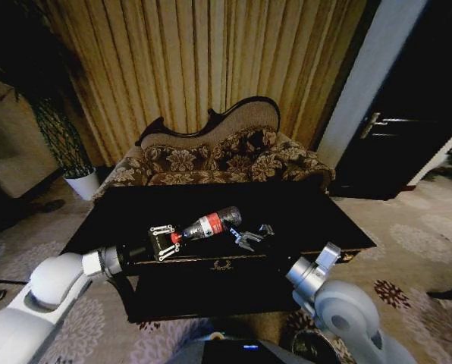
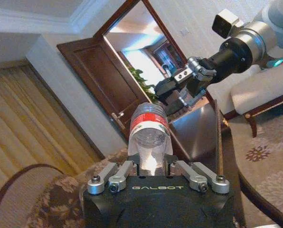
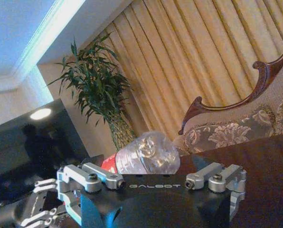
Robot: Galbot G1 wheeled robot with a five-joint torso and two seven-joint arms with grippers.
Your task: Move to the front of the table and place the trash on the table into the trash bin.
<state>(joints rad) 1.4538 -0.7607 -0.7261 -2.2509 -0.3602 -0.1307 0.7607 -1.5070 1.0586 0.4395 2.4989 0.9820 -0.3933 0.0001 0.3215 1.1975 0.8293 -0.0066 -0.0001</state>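
Bottle [image 1: 211,223] lies on its side above the black surface [image 1: 317,220], red cap toward the robot's left, where the left gripper [image 1: 164,243] has its fingers [image 2: 114,176] closed on the cap end. From the left wrist, the clear body with its red label points away between those fingers. The right gripper [image 1: 250,236] sits just beside the bottle's far end, its fingers [image 3: 99,175] spread wide and grasping nothing. Behind the surface stand a floral sofa [image 1: 226,155], gold curtains [image 1: 203,61] and a potted plant [image 1: 67,144].
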